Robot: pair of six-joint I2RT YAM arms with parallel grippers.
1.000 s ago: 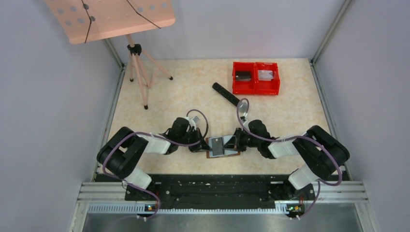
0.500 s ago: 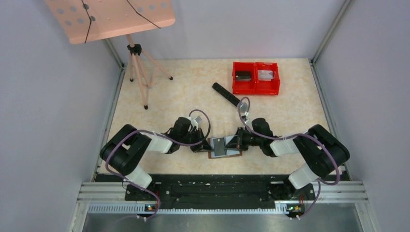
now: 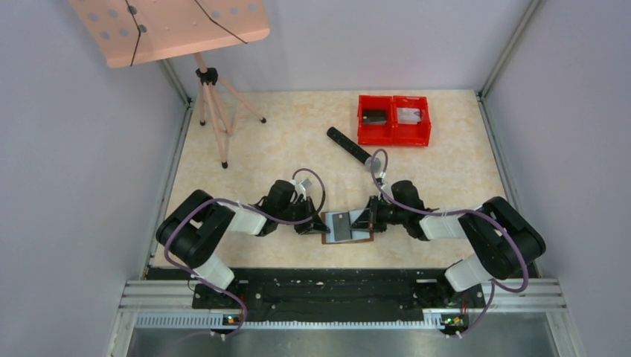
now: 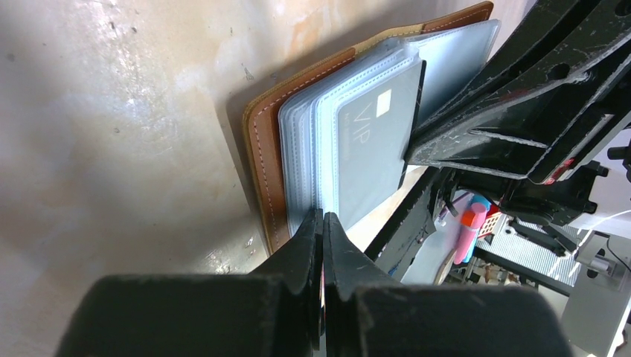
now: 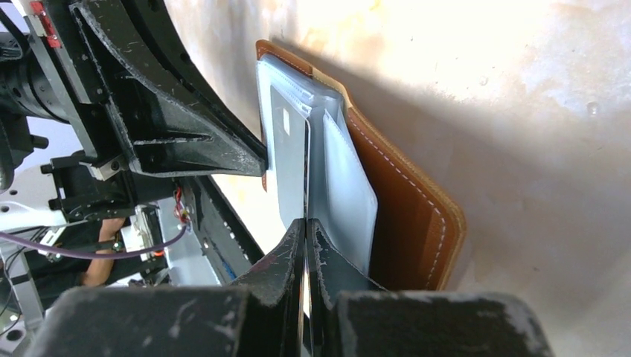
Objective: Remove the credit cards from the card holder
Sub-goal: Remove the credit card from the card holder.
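Black, scuffed left hand (image 4: 322, 223) is pressed together on the edge of the clear stitched sleeves (image 4: 305, 141); the right hand (image 5: 306, 227) pinches the grey card (image 5: 290, 163) by its corner. The open tan leather card holder (image 3: 346, 227) lies flat on the glossy marbled tabletop (image 3: 298, 141) between the arms, with pale walls (image 3: 74, 186) around.

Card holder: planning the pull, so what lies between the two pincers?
The open card holder, grey card showing, spans that gap in the top external view.

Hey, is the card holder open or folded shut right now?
Open. The card holder lies spread, brown cover down, its clear sleeves fanned out with a grey VIP card showing.
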